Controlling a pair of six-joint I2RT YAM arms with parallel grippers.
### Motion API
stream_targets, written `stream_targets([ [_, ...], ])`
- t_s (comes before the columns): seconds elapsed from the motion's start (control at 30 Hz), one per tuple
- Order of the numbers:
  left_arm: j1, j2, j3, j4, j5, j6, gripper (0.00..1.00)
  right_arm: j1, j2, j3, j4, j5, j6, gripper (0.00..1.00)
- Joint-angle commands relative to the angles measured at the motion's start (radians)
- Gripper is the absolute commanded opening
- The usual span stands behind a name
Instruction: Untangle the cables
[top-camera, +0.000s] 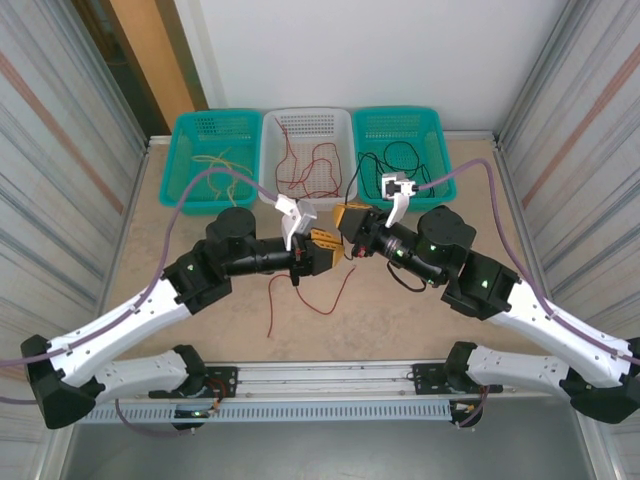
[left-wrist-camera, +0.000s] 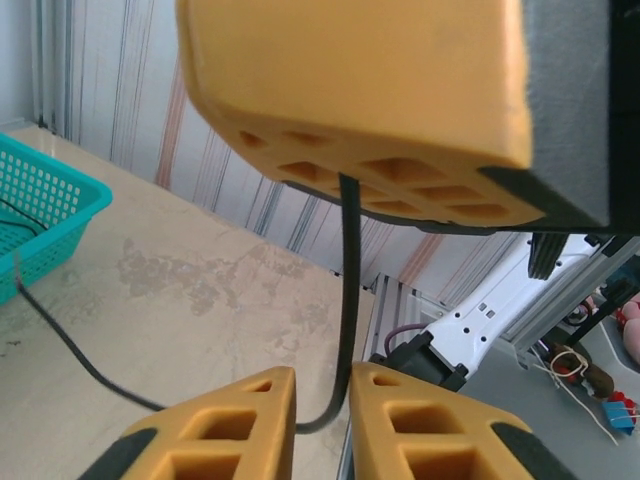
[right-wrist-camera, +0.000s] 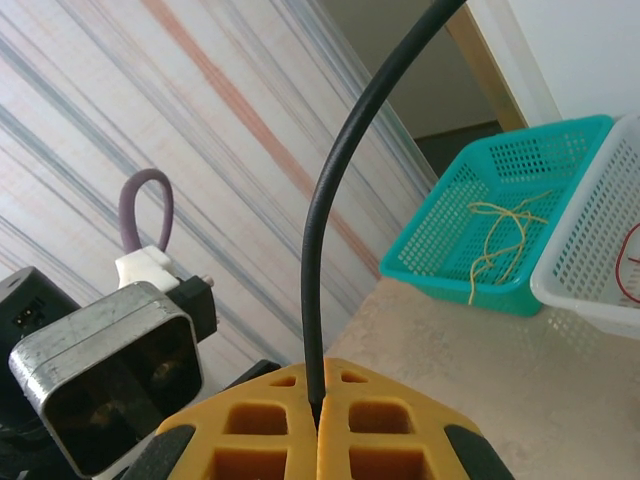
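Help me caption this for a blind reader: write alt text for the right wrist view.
The right gripper is shut on a black cable arcing upward. Behind, a teal basket holding a yellowish cable sits beside a white basket.

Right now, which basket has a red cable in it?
The white basket in the middle; the left teal basket holds a yellowish cable, the right teal basket a black cable.

black cable (right-wrist-camera: 318, 260) cropped at top, left claw (left-wrist-camera: 322, 385) grip unclear
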Motion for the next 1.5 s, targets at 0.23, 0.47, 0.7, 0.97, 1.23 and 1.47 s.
stream_targets([
  [0.23,-0.006,0.020,0.035,-0.004,-0.030,-0.003,0.21,0.001,0.009,-0.020,0.008,-0.001,0.022,0.00],
  [0.47,-0.007,0.000,0.033,-0.009,-0.061,0.017,0.27,0.001,0.022,-0.018,-0.006,0.006,0.026,0.00],
  [0.7,-0.007,-0.002,0.030,-0.016,-0.062,0.026,0.08,0.001,0.030,-0.018,-0.012,0.006,0.032,0.01],
  [0.97,-0.004,-0.014,0.018,-0.013,-0.065,0.037,0.00,0.001,0.012,-0.020,-0.043,0.041,0.031,0.26],
  [1.23,0.119,-0.042,-0.032,0.052,0.053,-0.085,0.00,-0.017,-0.079,-0.038,-0.144,0.130,-0.005,0.63],
  [1.47,0.332,-0.029,-0.098,0.256,0.303,-0.366,0.00,-0.045,-0.097,-0.045,-0.256,0.060,-0.006,0.78],
])
